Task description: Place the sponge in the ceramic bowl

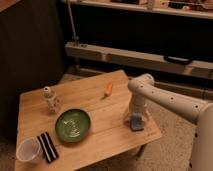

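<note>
Gripper (136,118) pointed straight down at the right of the bowl (83,132), near the right edge of the table (105,112). It was at the sponge (136,123), which lay on the wood directly under it, well apart from the bowl. Whether the gripper held the sponge or only stood over it, I could not tell. The white arm (167,98) came in from the right side and bent down above the sponge.

The bowl was dark green with pale marks inside, and it stood on the table, left of the middle. Behind the bowl and a little to the left stood a small pale figure (50,99), upright. Further behind the bowl, to the right, lay a small orange thing (108,90). In front of the bowl, to the left, lay a black block (47,146) with white stripes. Just beside this block, further left from the bowl, stood a clear cup (28,150) at the table corner. Whether block and cup touched, I could not tell.
</note>
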You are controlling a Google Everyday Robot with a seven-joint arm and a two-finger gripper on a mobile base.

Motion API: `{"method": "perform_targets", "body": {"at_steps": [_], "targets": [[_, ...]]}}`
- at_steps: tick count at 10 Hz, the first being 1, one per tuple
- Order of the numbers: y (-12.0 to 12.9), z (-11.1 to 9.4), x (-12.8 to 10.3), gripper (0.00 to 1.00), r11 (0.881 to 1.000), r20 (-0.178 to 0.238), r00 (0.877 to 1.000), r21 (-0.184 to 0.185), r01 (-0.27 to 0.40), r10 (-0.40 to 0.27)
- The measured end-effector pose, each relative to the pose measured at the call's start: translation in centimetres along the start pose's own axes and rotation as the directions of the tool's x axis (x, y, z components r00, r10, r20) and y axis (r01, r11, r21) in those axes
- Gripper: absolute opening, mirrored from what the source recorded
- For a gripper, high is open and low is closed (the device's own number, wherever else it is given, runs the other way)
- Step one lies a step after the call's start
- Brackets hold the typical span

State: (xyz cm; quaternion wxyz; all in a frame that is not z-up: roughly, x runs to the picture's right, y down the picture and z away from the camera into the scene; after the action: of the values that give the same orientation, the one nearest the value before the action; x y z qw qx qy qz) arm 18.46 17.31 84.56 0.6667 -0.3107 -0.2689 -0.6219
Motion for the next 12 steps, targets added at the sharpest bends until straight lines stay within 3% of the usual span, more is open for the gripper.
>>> {"method": "perform_targets", "body": {"at_steps": [12], "targets": [[1.2,0.8,-0.2,0.54,1.0,0.019,1.0,-0.027,-0.01,0.01]]}}
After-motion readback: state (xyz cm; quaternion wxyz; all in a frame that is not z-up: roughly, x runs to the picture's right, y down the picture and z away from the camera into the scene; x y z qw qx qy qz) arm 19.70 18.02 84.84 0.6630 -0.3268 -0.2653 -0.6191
